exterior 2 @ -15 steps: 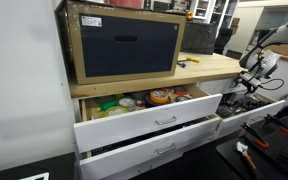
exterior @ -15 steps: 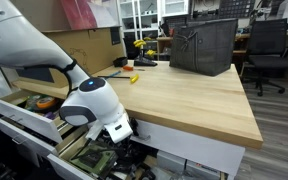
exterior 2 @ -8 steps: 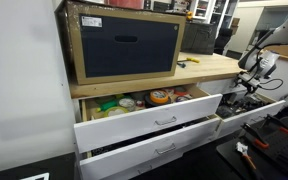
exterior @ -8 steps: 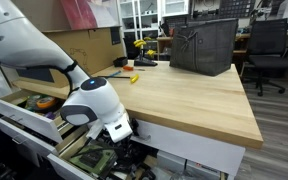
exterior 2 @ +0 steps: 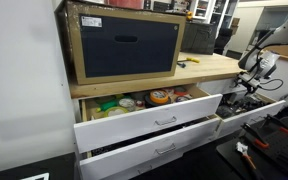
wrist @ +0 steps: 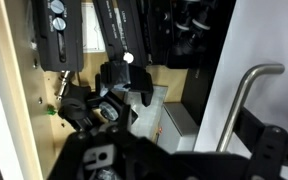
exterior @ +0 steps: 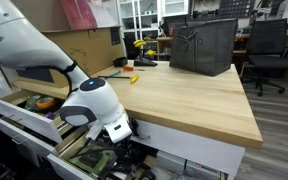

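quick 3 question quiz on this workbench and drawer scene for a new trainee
1. True or false: the dark box-shaped bin stands on the light wooden benchtop.
2. Multiple choice: where is the black gripper?
A) above the benchtop
B) above the open lower drawer
C) inside the bin
3. Short answer: in the wrist view, what colour is the curved bar handle beside the gripper?

Key: 1 true; 2 B; 3 silver, bare metal.
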Tool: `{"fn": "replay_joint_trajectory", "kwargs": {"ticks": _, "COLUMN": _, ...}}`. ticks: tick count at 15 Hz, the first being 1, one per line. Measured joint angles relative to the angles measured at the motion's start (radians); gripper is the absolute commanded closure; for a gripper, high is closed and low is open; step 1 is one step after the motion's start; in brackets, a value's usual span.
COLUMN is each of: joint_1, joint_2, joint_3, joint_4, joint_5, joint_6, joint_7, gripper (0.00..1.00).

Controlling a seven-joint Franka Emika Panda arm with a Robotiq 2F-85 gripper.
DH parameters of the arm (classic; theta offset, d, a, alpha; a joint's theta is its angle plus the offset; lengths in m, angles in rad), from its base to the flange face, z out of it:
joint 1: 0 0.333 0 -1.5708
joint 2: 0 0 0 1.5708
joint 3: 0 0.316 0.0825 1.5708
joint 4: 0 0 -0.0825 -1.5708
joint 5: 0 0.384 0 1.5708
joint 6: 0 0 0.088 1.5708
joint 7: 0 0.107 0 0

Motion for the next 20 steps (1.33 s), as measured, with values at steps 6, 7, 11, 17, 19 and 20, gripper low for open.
{"fn": "replay_joint_trajectory", "kwargs": {"ticks": 6, "joint_1": -0.088, "joint_2": 0.003, "joint_3": 0.107, "joint_4": -0.053, "joint_5": -0.005, "joint_6": 0.157, "joint_7": -0.101, "gripper": 0.00}}
{"fn": "replay_joint_trajectory", "kwargs": {"ticks": 7, "joint_1": -0.124, "joint_2": 0.003, "joint_3": 0.147, "joint_4": -0.074, "joint_5": -0.006, "joint_6": 0.199, "joint_7": -0.124, "gripper": 0.00}}
{"fn": "replay_joint_trajectory", "kwargs": {"ticks": 11, "joint_1": -0.307, "joint_2": 0.004, "joint_3": 0.321, "joint_4": -0.168, "joint_5": -0.073, "joint_6": 0.347, "joint_7": -0.162, "gripper": 0.00}}
{"fn": "replay_joint_trajectory", "kwargs": {"ticks": 17, "joint_1": -0.507, "joint_2": -0.007, "joint_3": 0.417, "joint_4": -0.318, "joint_5": -0.391, "joint_6": 0.404, "joint_7": -0.037, "gripper": 0.00}}
{"fn": "replay_joint_trajectory", "kwargs": {"ticks": 19, "joint_1": -0.553, "joint_2": -0.007, "joint_3": 0.411, "joint_4": -0.422, "joint_5": -0.450, "joint_6": 0.404, "joint_7": -0.038, "gripper": 0.00}}
{"fn": "replay_joint_trajectory", "kwargs": {"ticks": 20, "joint_1": -0.571, "joint_2": -0.007, "joint_3": 0.403, "joint_4": -0.468, "joint_5": -0.472, "joint_6": 0.404, "joint_7": -0.039, "gripper": 0.00}}
